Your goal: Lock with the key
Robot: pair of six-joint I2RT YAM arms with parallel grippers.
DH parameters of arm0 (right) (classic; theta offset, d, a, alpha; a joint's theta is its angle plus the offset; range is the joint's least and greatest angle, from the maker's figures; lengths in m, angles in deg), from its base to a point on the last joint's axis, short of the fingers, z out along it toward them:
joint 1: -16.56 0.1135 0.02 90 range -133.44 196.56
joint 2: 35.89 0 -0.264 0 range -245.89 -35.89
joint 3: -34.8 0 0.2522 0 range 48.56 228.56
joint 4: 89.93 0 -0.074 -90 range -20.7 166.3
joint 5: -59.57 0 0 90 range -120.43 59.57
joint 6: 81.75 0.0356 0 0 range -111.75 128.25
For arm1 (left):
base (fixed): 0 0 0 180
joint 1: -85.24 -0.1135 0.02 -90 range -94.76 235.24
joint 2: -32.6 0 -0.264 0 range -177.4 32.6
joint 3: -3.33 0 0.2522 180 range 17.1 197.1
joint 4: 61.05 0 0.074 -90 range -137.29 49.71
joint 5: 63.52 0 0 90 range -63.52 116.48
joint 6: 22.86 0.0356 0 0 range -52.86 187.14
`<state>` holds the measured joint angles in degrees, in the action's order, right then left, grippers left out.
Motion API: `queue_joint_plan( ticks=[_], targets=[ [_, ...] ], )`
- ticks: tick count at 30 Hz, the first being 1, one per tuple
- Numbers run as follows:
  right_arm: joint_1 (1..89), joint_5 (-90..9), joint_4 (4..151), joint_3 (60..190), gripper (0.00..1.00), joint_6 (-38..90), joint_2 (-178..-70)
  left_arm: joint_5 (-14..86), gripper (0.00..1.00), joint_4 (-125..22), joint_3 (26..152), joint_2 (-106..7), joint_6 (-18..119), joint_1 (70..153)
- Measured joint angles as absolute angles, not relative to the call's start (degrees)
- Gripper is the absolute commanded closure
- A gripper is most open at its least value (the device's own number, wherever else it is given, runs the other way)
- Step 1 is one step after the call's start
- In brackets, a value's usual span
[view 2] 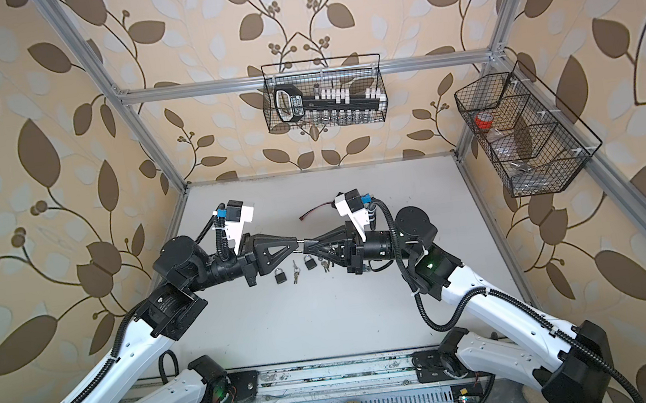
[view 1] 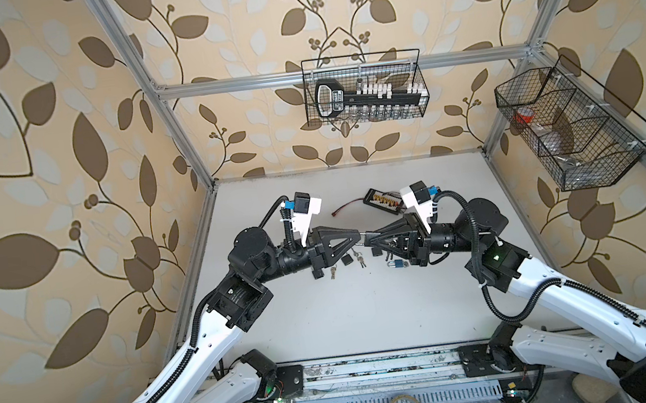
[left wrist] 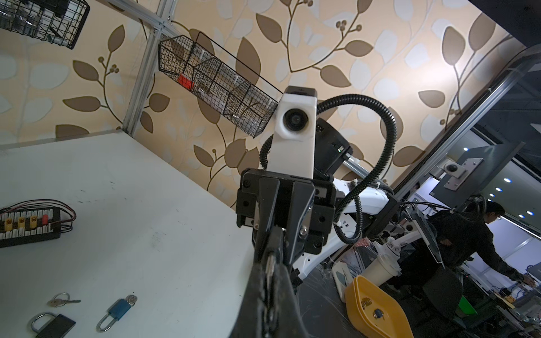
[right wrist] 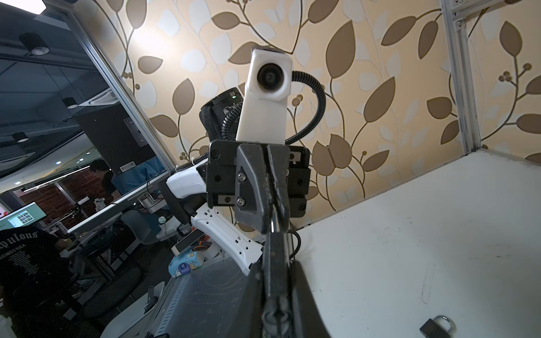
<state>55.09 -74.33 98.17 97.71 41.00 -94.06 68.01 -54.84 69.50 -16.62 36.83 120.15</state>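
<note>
**Padlock hanging in mid-air between both claws, other locks all down on the table**

Nearest me on the table are the loose bits. There are two black padlocks with a spare key bunch lying between them. A blue padlock sits off to the right, partly under the right arm. Neither claw is touching any of them.

Just beyond and above those, the two arms meet nose to nose over the middle. The left claw is pinched tight on one end of a padlock, so the rest pokes out to the right. The right claw has its jaws drawn close at the other end. I honestly can't tell if it's clamped on or only bracketing it.

My read is that the padlock is held clear of the table so the second claw can get at the free end. It looks like a handover or regrip before going for a key.

The padlock's long axis runs left-right, about level, in line with both sets of fingers. I can't make out which end is the shackle and which the body, it's too small.

Farther back a connector board lies on the table. A wire basket hangs on the far wall and a side basket on the right one.
</note>
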Motion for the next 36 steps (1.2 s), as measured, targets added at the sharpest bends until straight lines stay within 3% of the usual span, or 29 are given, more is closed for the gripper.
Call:
queue_joint_plan(
  ticks=[4,10,18,23,25,27,30,36],
  targets=[
    [55.09,-74.33,97.34,97.73,1.0,40.1,-93.91,68.04,1.0,-54.54,69.5,-16.62,36.87,120.17],
    [52.29,-78.22,91.42,99.87,1.0,38.81,-93.8,67.45,0.73,-51.91,69.56,-16.62,38.62,120.13],
    [50.54,-83.86,84.71,103.87,1.0,36.69,-93.95,66.99,0.7,-50.01,69.63,-16.64,39.85,120.13],
    [50.54,-85.56,83.2,104.18,1.0,36.21,-94.06,67.53,0.77,-50.08,69.8,-17.27,39.85,120.13],
    [50.54,-85.85,82.85,104.18,1.0,36.04,-94.06,67.95,0.72,-50.08,69.85,-17.62,39.93,120.13],
    [50.54,-85.96,82.76,104.18,1.0,35.82,-94.06,68.12,0.6,-50.08,69.85,-17.73,40.15,120.13],
    [50.54,-85.93,82.57,104.18,1.0,35.58,-94.04,68.3,0.54,-50.1,69.87,-17.71,40.07,120.13],
    [50.5,-82.44,80.36,104.22,1.0,34.03,-92.9,67.84,0.57,-48.5,69.87,-17.27,41.05,120.06]
  ],
)
